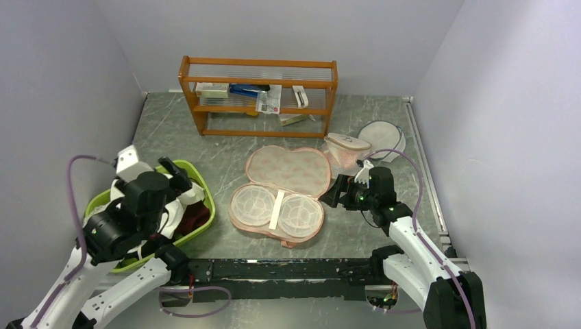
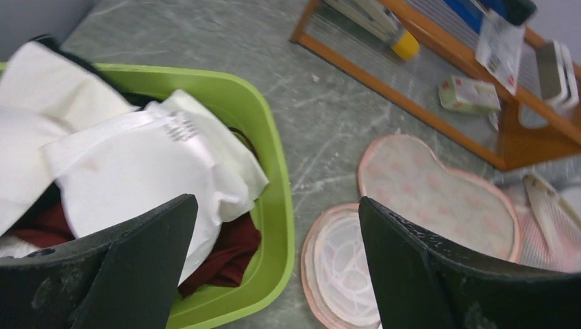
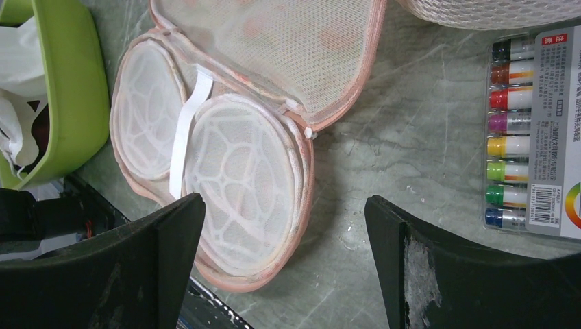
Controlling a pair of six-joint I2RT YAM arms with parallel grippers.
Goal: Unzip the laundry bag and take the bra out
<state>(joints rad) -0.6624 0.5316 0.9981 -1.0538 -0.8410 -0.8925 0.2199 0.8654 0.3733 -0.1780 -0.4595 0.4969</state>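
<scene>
The peach-pink laundry bag (image 1: 288, 170) lies unzipped and open at mid-table, lid flipped back, its near half (image 1: 277, 212) showing two empty white mesh cups and a white strap. It also shows in the left wrist view (image 2: 438, 195) and the right wrist view (image 3: 240, 157). The white padded bra (image 2: 137, 171) lies in the green basket (image 2: 274, 157) on other laundry, seen from above too (image 1: 194, 195). My left gripper (image 1: 179, 177) hangs open and empty over the basket's right side (image 2: 276, 205). My right gripper (image 1: 334, 192) is open and empty just right of the bag (image 3: 284, 205).
A maroon garment (image 2: 226, 257) lies under the white bra in the basket (image 1: 205, 229). A wooden shelf (image 1: 260, 96) stands at the back. A white mesh dome bag (image 1: 346, 147) and a round mesh disc (image 1: 382, 137) lie at back right. A marker pack (image 3: 527, 130) lies right of the bag.
</scene>
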